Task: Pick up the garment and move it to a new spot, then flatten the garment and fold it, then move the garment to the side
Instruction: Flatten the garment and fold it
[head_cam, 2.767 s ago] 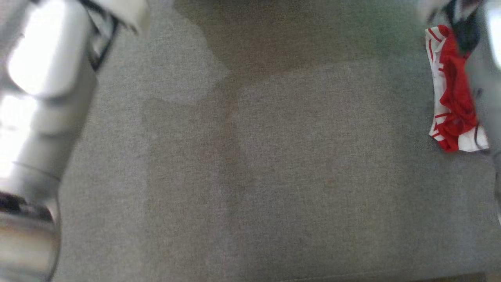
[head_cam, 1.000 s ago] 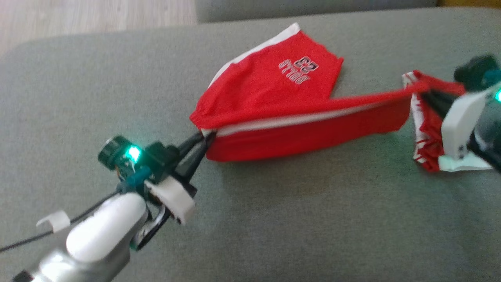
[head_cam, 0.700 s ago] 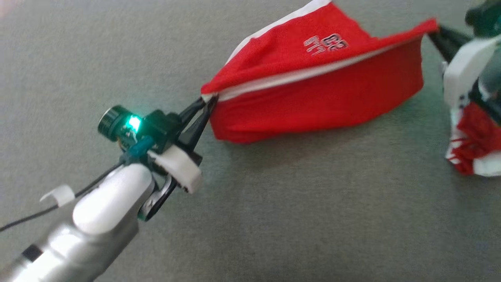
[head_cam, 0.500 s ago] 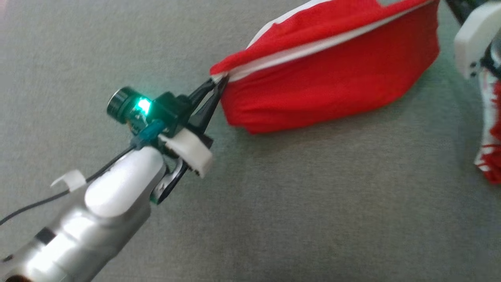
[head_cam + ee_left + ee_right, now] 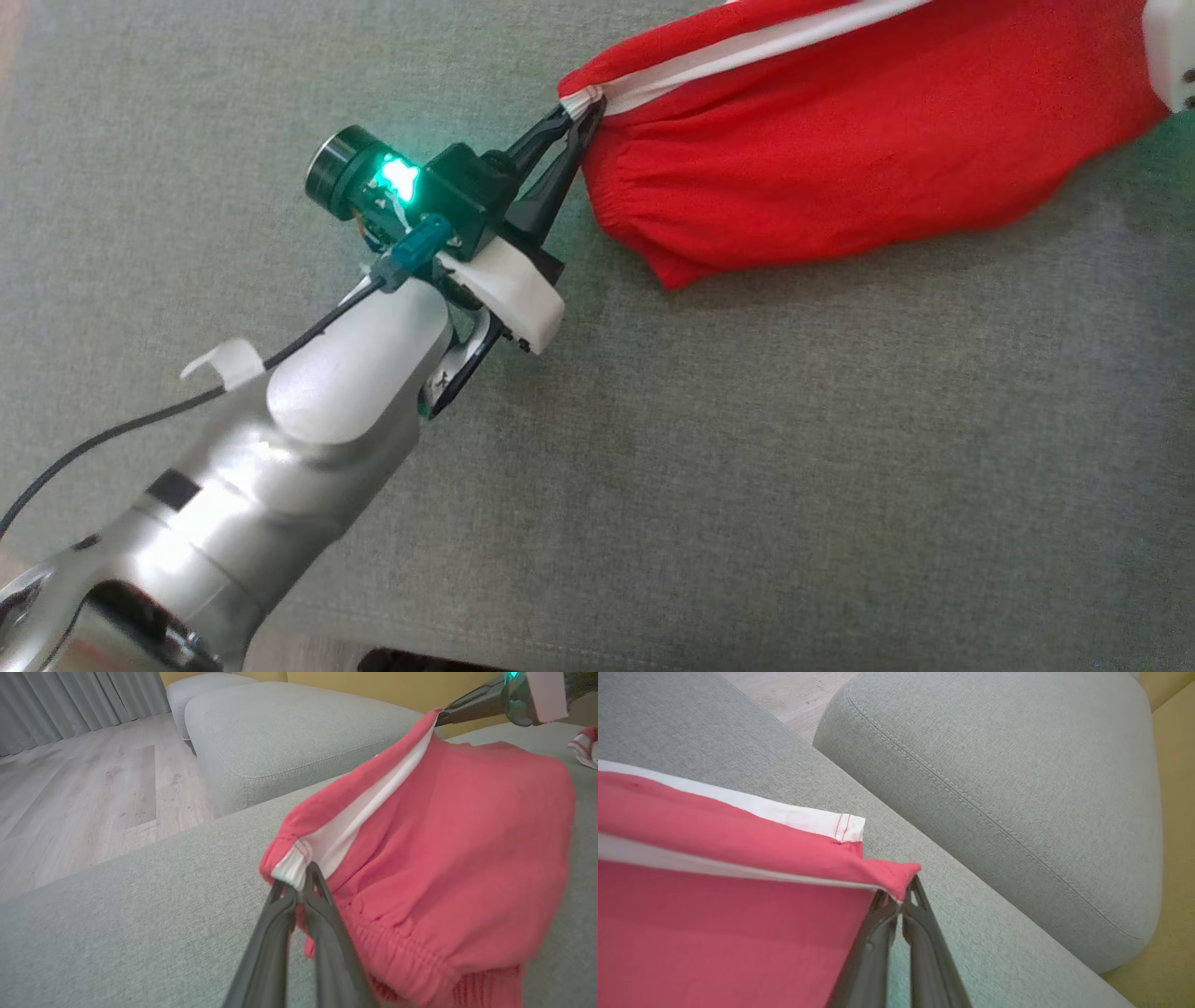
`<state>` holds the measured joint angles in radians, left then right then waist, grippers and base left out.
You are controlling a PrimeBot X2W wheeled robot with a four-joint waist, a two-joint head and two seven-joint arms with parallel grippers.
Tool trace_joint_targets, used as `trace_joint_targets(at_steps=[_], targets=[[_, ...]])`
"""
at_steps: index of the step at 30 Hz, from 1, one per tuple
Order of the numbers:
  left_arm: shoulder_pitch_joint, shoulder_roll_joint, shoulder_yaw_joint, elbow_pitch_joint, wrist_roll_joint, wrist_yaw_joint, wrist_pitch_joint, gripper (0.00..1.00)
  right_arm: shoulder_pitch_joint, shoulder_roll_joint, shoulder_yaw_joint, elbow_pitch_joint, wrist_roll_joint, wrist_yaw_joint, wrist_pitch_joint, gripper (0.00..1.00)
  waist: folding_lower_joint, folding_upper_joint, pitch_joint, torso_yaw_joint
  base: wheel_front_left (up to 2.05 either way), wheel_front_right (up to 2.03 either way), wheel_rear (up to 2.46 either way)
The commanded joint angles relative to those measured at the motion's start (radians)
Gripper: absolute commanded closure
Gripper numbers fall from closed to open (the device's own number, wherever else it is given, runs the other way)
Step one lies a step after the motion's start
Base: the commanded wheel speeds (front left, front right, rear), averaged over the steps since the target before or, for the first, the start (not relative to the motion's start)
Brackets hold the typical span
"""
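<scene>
I watched the red shorts [image 5: 840,149] hang stretched between the two grippers above the grey sofa seat [image 5: 747,485], sitting toward one o'clock in the head view. Their lower fold sagged close to the upholstery, though I could not tell whether it touched. The left gripper [image 5: 582,112] reached in from seven o'clock and pointed toward one. Its dark fingers were pressed together on the waistband corner, just where the white side stripe [image 5: 747,53] met the gathered elastic. A green light [image 5: 397,177] glowed on the camera mount just behind those fingers. The right gripper [image 5: 901,901] had its jaws pinched tight on the far red corner, beside the stitched hem end of the stripe, so the top edge ran taut from one grip to the other. In the right wrist view a second grey cushion [image 5: 1017,765] lay beyond the seat, at about one o'clock. In the left wrist view, wooden floor [image 5: 84,788] showed at ten o'clock with grey curtains [image 5: 70,695] at eleven. A small red-and-white cloth [image 5: 584,746] lay on the seat at the two o'clock edge, well apart from the shorts.
</scene>
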<state>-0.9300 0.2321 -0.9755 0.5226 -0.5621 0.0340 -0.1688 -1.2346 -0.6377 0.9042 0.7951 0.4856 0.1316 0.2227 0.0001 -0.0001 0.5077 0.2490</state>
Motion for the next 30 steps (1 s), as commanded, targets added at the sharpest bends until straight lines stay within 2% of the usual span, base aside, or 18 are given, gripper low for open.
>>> trace_joint_targets(at_steps=[1,4,5,6,7,8,9,10,11,16,21,27,30], targets=[[-0.043,0.017,0.027,-0.003,0.008,-0.004,-0.014,1.00,-0.022,-0.002,0.008,0.000,0.011,-0.001,-0.019,1.00,-0.0001,0.0001,0.008,0.008,0.00,0.00,0.00],[-0.051,0.003,0.024,0.018,0.006,-0.009,-0.023,1.00,-0.036,0.000,0.028,0.023,0.022,-0.001,-0.048,1.00,-0.0001,0.0001,0.014,0.015,0.00,0.00,0.00],[-0.053,-0.002,0.023,0.024,0.005,-0.010,-0.025,1.00,-0.040,0.001,0.033,0.031,0.025,-0.001,-0.060,0.67,-0.0001,0.0001,0.014,0.018,0.00,0.00,0.00],[-0.055,-0.006,0.023,0.030,0.005,-0.010,-0.028,1.00,-0.045,0.001,0.038,0.040,0.025,-0.001,-0.075,0.24,-0.0001,0.0001,0.015,0.019,0.00,0.00,0.00],[-0.056,-0.009,0.023,0.035,0.004,-0.010,-0.031,0.80,-0.049,0.002,0.042,0.048,0.027,-0.001,-0.091,0.00,-0.0001,0.0001,0.015,0.021,0.00,0.00,0.00],[-0.058,-0.013,0.022,0.041,0.004,-0.010,-0.034,0.67,-0.053,0.004,0.043,0.057,0.032,-0.001,-0.107,0.00,-0.0001,0.0001,0.015,0.023,0.00,0.00,0.00],[-0.059,-0.016,0.022,0.047,0.003,-0.009,-0.036,0.47,-0.056,0.007,0.041,0.068,0.039,-0.001,-0.123,0.00,-0.0001,0.0001,0.014,0.024,0.00,0.00,0.00],[-0.059,-0.019,0.023,0.053,0.002,-0.008,-0.038,0.05,-0.059,0.010,0.040,0.079,0.043,-0.001,-0.138,0.00,-0.0001,0.0001,0.013,0.025,0.00,0.00,0.00],[-0.059,-0.021,0.023,0.059,0.003,-0.005,-0.041,0.00,-0.063,0.013,0.040,0.089,0.045,-0.001,-0.152,0.00,-0.0001,0.0001,0.011,0.024,0.00,0.00,0.00],[-0.049,-0.012,0.035,0.079,0.005,0.019,-0.061,0.00,-0.064,0.036,0.013,0.147,0.069,-0.001,-0.223,0.00,-0.0001,0.0001,-0.023,0.003,0.00,0.00,0.00],[-0.019,0.017,0.079,0.071,-0.006,0.065,-0.080,0.00,-0.032,0.062,-0.043,0.178,0.120,-0.001,-0.320,0.00,-0.0001,0.0001,-0.080,-0.034,0.00,0.00,0.00],[0.046,0.065,0.177,0.014,-0.034,0.128,-0.091,0.00,0.049,0.107,-0.127,0.163,0.198,-0.001,-0.438,0.00,-0.0001,0.0001,-0.170,-0.092,0.00,0.00,0.00],[0.091,0.087,0.251,-0.062,-0.033,0.163,-0.092,0.00,0.094,0.132,-0.188,0.140,0.226,-0.001,-0.469,0.00,-0.0001,0.0001,-0.211,-0.123,0.00,0.00,0.00]])
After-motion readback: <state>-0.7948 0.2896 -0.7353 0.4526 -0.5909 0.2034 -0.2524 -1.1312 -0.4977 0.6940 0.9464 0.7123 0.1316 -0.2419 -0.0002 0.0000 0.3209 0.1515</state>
